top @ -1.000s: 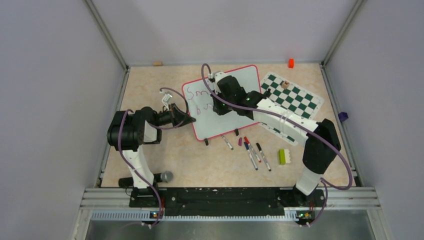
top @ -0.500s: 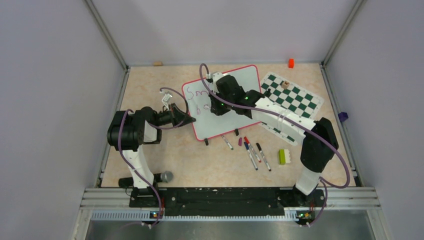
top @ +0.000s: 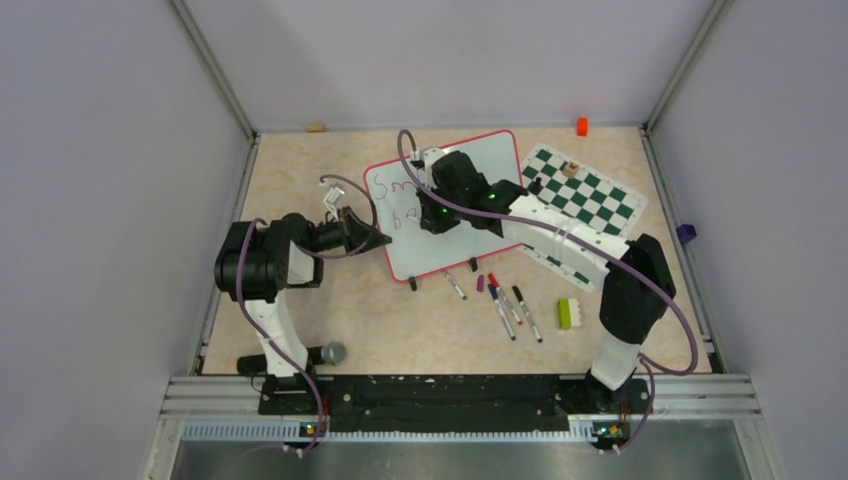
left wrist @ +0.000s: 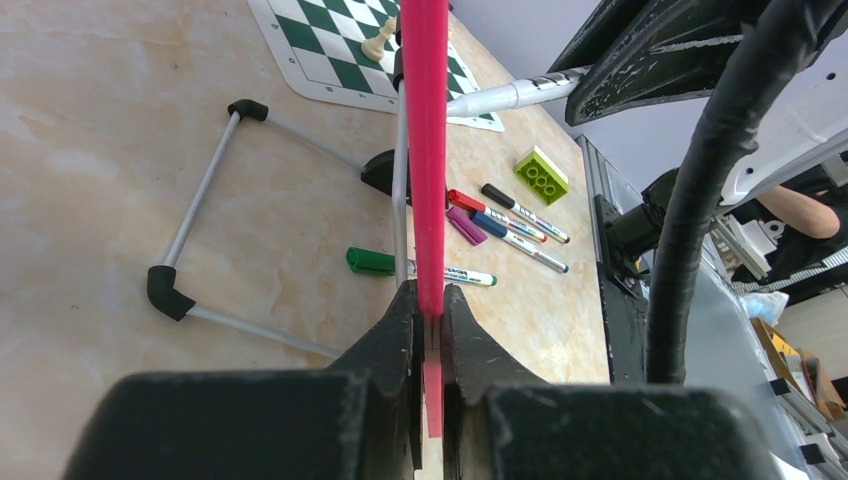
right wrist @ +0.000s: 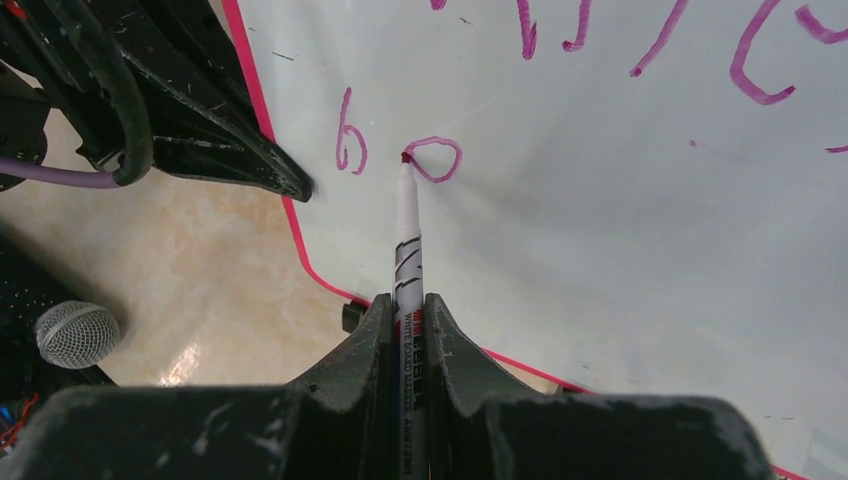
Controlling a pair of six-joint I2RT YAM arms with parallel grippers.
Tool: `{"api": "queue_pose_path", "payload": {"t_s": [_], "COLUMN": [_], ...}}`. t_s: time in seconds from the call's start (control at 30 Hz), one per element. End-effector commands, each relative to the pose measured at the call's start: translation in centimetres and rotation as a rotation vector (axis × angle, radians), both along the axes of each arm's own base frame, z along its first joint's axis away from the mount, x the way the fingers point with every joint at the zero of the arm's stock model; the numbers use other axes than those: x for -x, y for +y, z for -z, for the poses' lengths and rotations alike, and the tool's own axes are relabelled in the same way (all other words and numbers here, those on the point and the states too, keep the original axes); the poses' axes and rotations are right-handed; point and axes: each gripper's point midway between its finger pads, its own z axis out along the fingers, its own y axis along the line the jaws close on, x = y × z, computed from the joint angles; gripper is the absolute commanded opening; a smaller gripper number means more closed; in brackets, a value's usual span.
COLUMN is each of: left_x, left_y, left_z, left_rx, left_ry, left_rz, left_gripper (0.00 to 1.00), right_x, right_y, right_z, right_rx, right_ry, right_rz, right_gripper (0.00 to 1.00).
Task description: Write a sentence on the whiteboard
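The whiteboard (top: 405, 252) stands tilted on the table, white with a red-pink rim (left wrist: 425, 150). My left gripper (top: 380, 238) is shut on its left edge, and the rim runs between the jaws (left wrist: 430, 292). My right gripper (top: 432, 215) is over the board's middle, shut on a white marker (right wrist: 408, 230). The marker's tip touches the board (right wrist: 600, 250) at a small purple loop (right wrist: 435, 160), just right of a "b" (right wrist: 350, 145). Of the sentence (top: 395, 190), the first line's start and these second-line letters show; the rest of the first line is hidden under the right arm.
A green-and-white chess mat (top: 585, 195) lies right of the board. Several loose markers (top: 505, 305) and a lime brick (top: 566, 313) lie in front. A green marker (left wrist: 375, 262) lies by the board's wire stand (left wrist: 200, 200). A microphone (top: 333, 352) sits near the left base.
My right gripper has crept slightly toward the front over the board with the marker. The left gripper and the board have not moved.
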Motion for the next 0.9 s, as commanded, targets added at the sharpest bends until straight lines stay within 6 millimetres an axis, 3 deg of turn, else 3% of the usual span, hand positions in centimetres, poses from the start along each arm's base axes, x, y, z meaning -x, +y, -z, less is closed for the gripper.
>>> {"api": "queue_pose_path", "payload": {"t_s": [0.0, 0.5, 0.87], "left_x": [1.3, 1.2, 1.2], "left_y": [-0.7, -0.7, -0.7], "left_z": [-0.4, -0.4, -0.4], "left_rx": [-0.027, -0.027, -0.027], "left_ry": [-0.140, -0.139, -0.140], "left_rz": [0.096, 0.095, 0.096], "left_gripper": [0.00, 0.00, 0.00], "right_x": [-0.4, 0.0, -1.6], "right_y": [-0.4, -1.7, -3.1], "right_z": [1.0, 2.5, 1.2], "right_rx": [0.022, 0.109, 0.148], "right_ry": [0.011, 0.036, -0.031], "right_rz": [-0.001, -0.005, 0.095], "right_gripper": [0.00, 0.00, 0.00]}}
